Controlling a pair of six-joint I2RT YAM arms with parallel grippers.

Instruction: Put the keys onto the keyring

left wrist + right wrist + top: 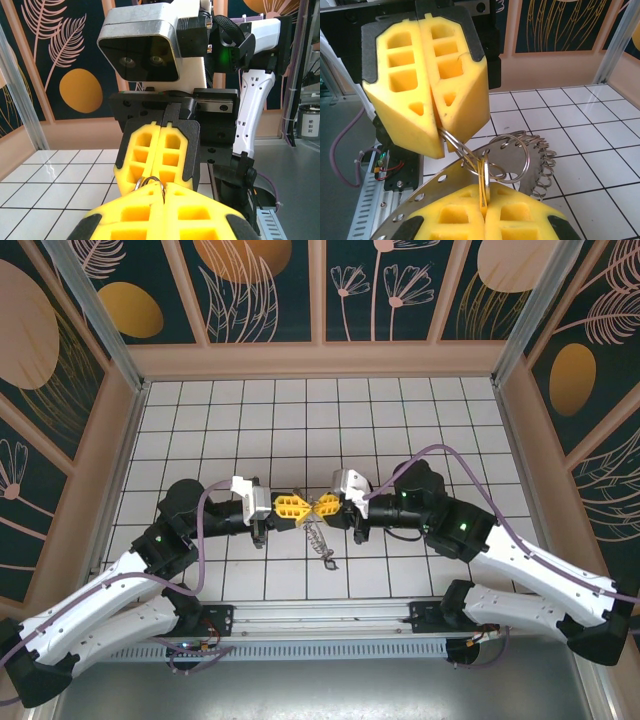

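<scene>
A: Grippers first — are yours shut?
B: Both shut. Your left gripper point(439, 127) pinches the keyring point(512, 156); your right gripper point(484, 210) clamps a brass piece point(483, 187) looped onto it.
A: Why tip to tip?
B: Probably so you brace the keyring while you work that piece round — a metal strip with small rings along its edge dangles below it.

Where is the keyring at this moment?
In the right wrist view the keyring is up off the table, near its middle, pinched between the left gripper and the right gripper. A metal strip with small rings along its edge hangs just beneath it.
</scene>
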